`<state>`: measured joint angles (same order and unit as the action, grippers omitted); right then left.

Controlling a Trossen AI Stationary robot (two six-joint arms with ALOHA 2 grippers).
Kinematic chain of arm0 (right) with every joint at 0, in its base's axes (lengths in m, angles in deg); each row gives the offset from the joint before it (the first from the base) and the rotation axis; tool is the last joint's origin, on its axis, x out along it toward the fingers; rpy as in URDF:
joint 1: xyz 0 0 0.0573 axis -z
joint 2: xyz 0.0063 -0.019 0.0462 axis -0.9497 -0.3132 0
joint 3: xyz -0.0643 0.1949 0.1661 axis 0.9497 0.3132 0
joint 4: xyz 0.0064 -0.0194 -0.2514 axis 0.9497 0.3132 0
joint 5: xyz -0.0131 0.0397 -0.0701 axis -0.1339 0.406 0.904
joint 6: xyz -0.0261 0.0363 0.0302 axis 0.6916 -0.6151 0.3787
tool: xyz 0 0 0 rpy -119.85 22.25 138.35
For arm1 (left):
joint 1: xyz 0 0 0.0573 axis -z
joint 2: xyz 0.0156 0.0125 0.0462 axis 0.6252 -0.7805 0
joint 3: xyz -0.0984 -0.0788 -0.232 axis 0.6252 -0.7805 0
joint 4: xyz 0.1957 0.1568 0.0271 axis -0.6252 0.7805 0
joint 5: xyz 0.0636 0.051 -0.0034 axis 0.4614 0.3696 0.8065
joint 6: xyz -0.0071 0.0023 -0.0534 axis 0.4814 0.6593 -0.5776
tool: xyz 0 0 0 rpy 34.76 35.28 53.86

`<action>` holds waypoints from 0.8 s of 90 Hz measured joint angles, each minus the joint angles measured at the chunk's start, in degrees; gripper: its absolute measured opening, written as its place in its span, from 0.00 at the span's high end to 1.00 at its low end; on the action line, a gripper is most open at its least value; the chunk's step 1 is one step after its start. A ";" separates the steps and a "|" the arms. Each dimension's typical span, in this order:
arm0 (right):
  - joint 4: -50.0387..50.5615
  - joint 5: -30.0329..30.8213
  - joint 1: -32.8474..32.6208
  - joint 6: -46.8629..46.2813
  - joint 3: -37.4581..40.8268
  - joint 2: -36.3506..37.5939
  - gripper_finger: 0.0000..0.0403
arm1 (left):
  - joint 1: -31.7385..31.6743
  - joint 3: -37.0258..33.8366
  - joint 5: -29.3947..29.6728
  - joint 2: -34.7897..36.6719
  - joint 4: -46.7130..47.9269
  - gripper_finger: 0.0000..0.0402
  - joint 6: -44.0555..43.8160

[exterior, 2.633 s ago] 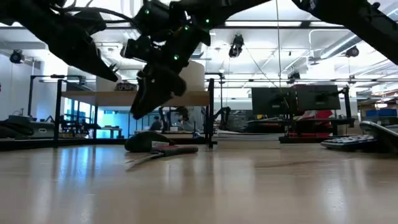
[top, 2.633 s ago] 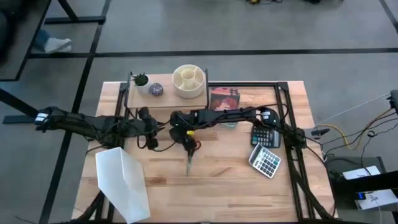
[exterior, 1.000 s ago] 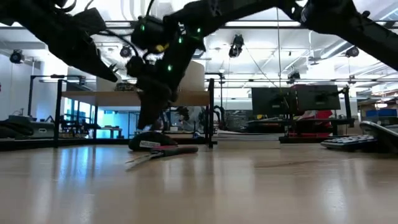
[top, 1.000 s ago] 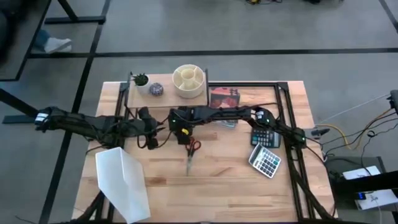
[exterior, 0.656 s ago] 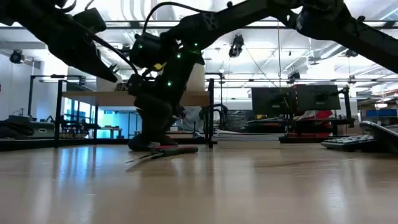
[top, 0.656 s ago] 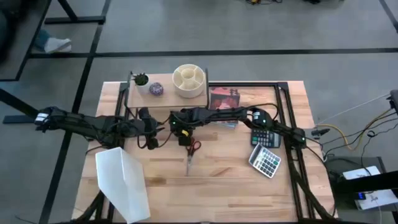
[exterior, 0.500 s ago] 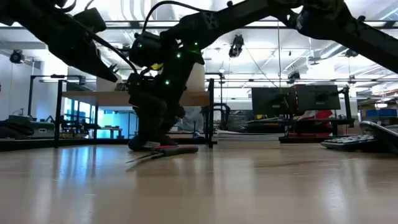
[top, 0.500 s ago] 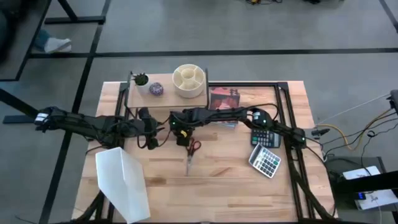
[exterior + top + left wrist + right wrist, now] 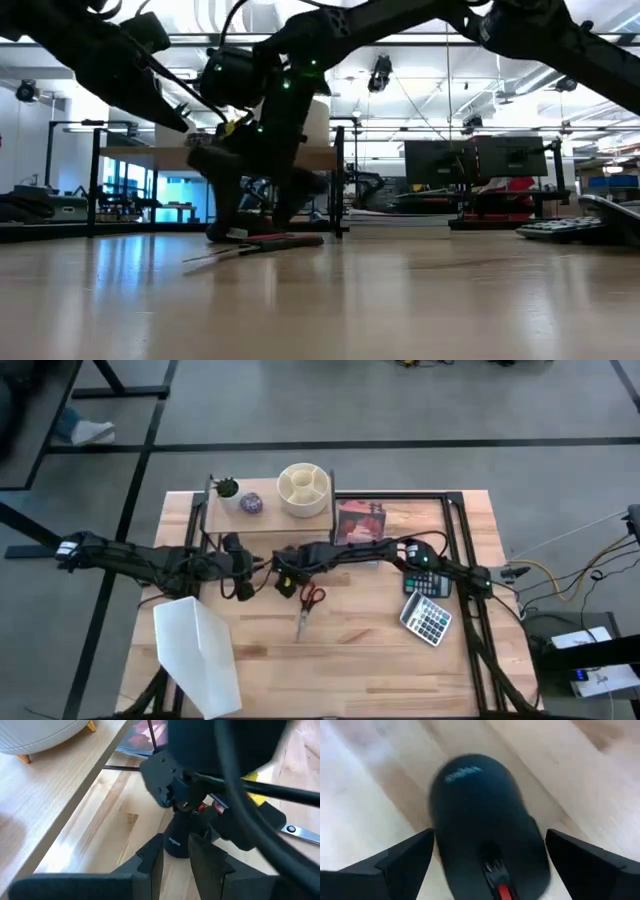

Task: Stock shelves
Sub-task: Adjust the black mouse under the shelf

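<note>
Riser shelf (image 9: 270, 520) – a low rectangular light-wood board on thin black metal legs – stands on the pale wooden counter (image 9: 360, 660), just beyond both end effectors on the counter's far side. Its board carries a round cream divided organiser (image 9: 303, 490), a small potted green plant (image 9: 226, 487) and a small purple-grey ball (image 9: 250, 504).

The right end effector (image 9: 488, 837) is lowered to the counter in front of the shelf. Its two dark fingers (image 9: 405, 862) are spread wide and straddle a black computer mouse (image 9: 485, 805) without touching it; the mouse lies on the counter between them.

Red-handled scissors (image 9: 304, 610) lie just beside this end effector, on the side away from the shelf. A red-covered book (image 9: 362, 520) lies flat along its arm, beside the shelf. A black calculator (image 9: 428, 582) and a grey calculator (image 9: 427, 618) lie well apart from it, out along the same arm.

The left end effector (image 9: 176, 860) waits just beside the right one – fingers at a narrow gap, holding nothing. A white angled file holder (image 9: 200, 655) stands near it, at the counter's near edge.
</note>
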<state>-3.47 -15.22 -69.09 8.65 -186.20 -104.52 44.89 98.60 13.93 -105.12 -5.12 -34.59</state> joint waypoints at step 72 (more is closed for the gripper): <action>-2.34 -8.74 -2.56 0.42 0.02 0.25 0.10 | 0.00 0.00 0.17 0.00 0.48 0.81 -0.42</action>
<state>-5.82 -23.96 -71.66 9.07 -186.18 -104.26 44.89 98.60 14.11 -105.12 -4.63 -35.01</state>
